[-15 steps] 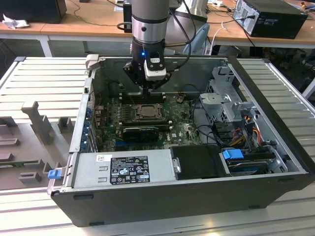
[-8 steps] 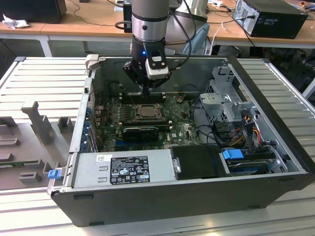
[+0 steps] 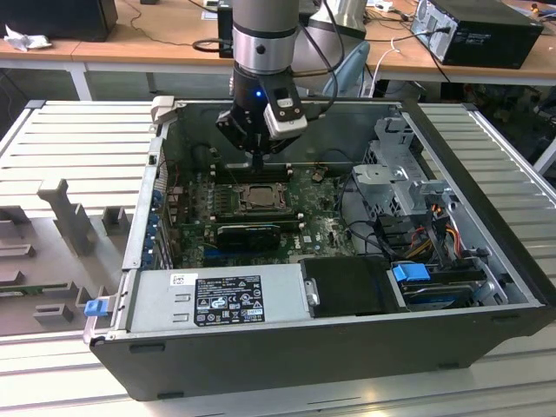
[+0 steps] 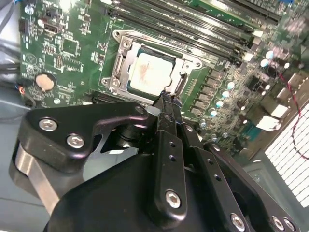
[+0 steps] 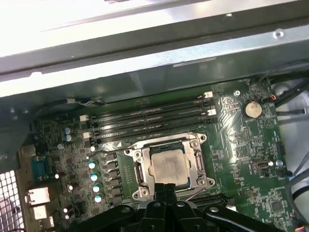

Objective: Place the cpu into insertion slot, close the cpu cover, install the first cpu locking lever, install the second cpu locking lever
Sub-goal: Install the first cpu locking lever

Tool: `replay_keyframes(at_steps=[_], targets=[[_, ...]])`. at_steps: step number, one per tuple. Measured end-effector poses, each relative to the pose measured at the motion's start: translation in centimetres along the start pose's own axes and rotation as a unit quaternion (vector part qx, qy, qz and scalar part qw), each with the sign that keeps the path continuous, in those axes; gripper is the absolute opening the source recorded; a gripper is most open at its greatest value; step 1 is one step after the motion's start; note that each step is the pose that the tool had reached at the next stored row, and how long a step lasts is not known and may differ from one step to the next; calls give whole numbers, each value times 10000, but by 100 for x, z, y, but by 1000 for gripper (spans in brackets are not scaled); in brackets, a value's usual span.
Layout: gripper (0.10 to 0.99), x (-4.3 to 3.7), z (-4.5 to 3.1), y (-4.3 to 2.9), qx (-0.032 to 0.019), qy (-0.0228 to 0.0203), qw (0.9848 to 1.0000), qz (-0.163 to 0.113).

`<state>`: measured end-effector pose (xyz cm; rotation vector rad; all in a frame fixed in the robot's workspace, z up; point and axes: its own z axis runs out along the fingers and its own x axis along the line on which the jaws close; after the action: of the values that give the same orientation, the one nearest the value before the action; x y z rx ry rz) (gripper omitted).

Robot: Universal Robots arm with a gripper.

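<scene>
— While that black hand (image 5: 165, 187) hovers close above, where's the chip?
— Flat silver-grey square cpu (image 5: 165, 163) sits in the square black insertion slot (image 5: 143, 169), thin dark-metal frame cpu cover (image 5: 198, 162) lying flat around it. Fingers together, holding nothing.

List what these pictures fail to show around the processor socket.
1. Whether the black gripper touches the dark metal square cover frame: its own fingers hide the contact spot in both wrist views.
2. Whether that frame is locked down: too small in the exterior view, and the fingers cover its nearest edge in the first wrist view.
3. The edges of the silver-grey square cpu: overlapped by the frame in both wrist views.
</scene>
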<state>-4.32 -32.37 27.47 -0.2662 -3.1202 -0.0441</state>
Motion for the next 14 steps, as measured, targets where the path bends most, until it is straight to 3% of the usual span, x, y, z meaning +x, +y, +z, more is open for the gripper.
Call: replay_keyframes(at_steps=[7, 14], targets=[[106, 0, 0, 0, 6, 13, 9988, -480], [106, 0, 0, 0, 12, 27, 9949, -1003]])
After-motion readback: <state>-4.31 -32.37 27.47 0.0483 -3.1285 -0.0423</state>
